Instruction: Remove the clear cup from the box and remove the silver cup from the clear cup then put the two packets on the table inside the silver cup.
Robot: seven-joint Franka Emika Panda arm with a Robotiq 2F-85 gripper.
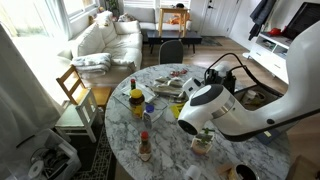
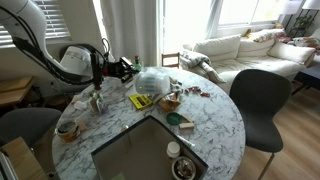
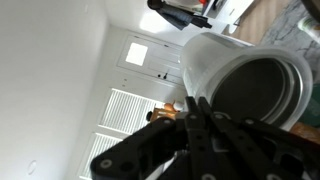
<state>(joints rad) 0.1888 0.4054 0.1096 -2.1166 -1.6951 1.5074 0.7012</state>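
Observation:
In the wrist view my gripper [image 3: 195, 112] is shut on the rim of the clear cup [image 3: 200, 60]. The cup is tipped on its side and fills the upper right of the view. The silver cup [image 3: 255, 95] sits nested inside it, showing its dark inside and round rim. In both exterior views the gripper [image 2: 124, 69] [image 1: 218, 72] is raised above the round marble table [image 2: 215, 125]. The blue-grey box [image 2: 140, 150] lies at the table's near edge, apart from the gripper. A yellow packet [image 2: 142, 101] lies flat on the table between them.
On the table are a yellow bottle [image 1: 136, 100], a small red-capped bottle [image 1: 145, 148], a crumpled clear wrapper [image 2: 152, 80], a small bowl [image 2: 67, 128] and a round tin [image 2: 184, 168] in the box. A dark chair [image 2: 262, 100] stands beside the table.

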